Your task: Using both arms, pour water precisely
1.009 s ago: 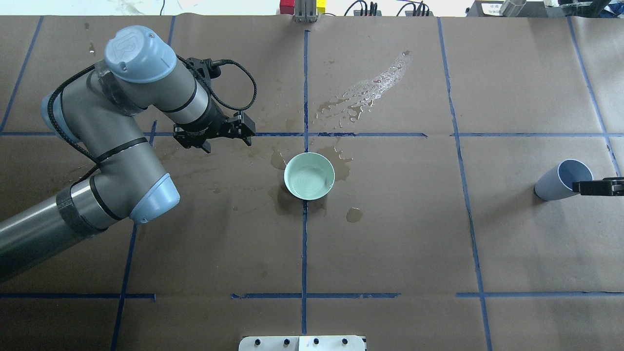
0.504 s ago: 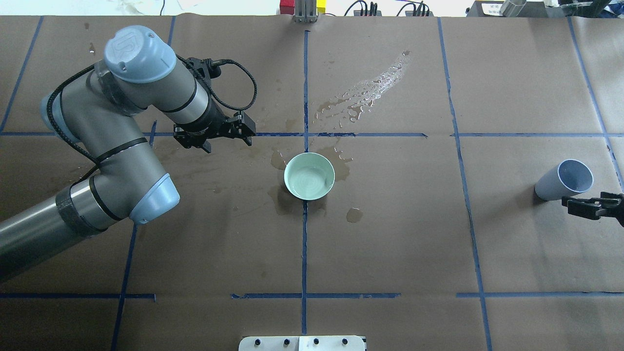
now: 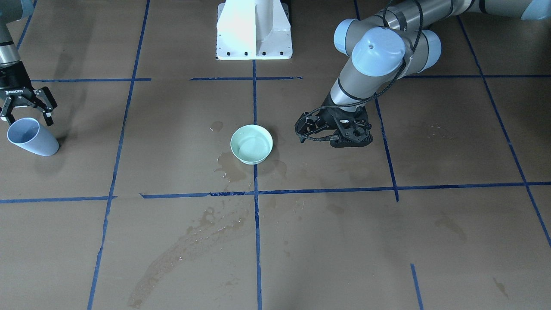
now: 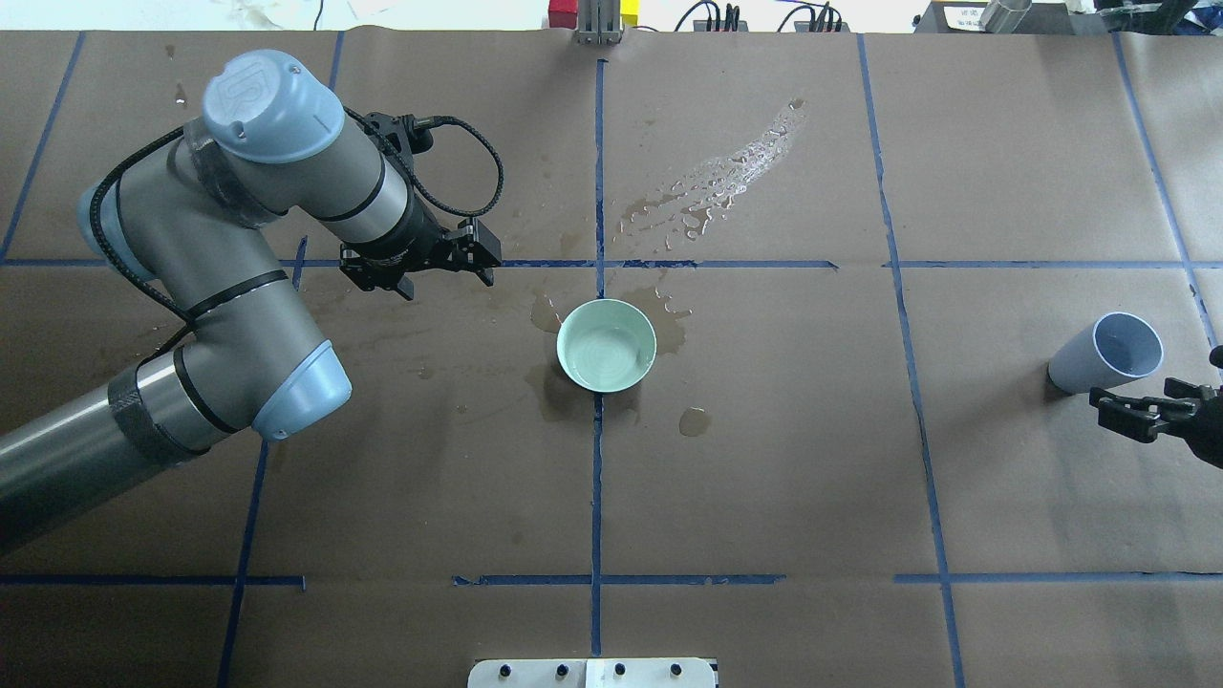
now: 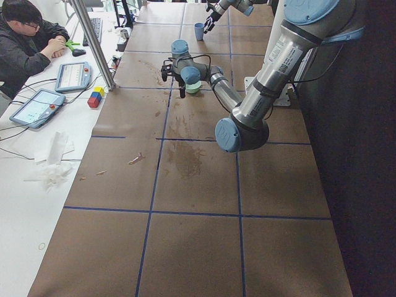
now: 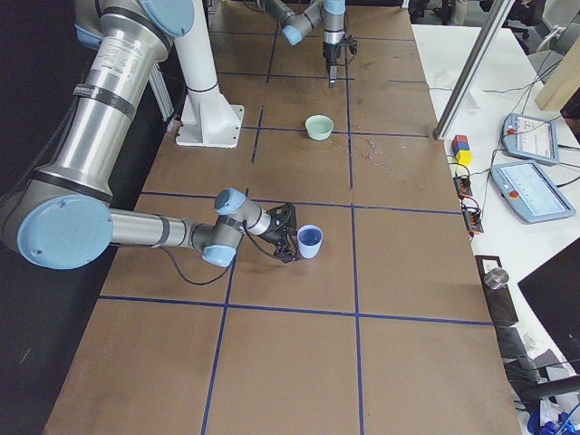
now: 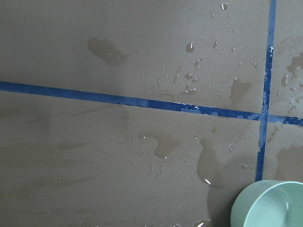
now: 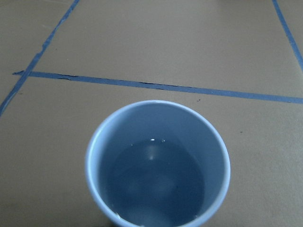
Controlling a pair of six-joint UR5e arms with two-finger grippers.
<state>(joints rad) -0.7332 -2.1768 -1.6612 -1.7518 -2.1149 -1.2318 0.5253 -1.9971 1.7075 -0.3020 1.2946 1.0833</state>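
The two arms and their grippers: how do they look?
The left arm and right arm are silver-grey tubes with pale blue joint caps; a black cable loops along the left one, whose cap bears a round logo. The left gripper and right gripper are black; the right shows white ROBOTIQ lettering.

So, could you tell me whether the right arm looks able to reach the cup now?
Probably yes: its open end effector hangs just beside the upright cup, and nothing visible stands between them.
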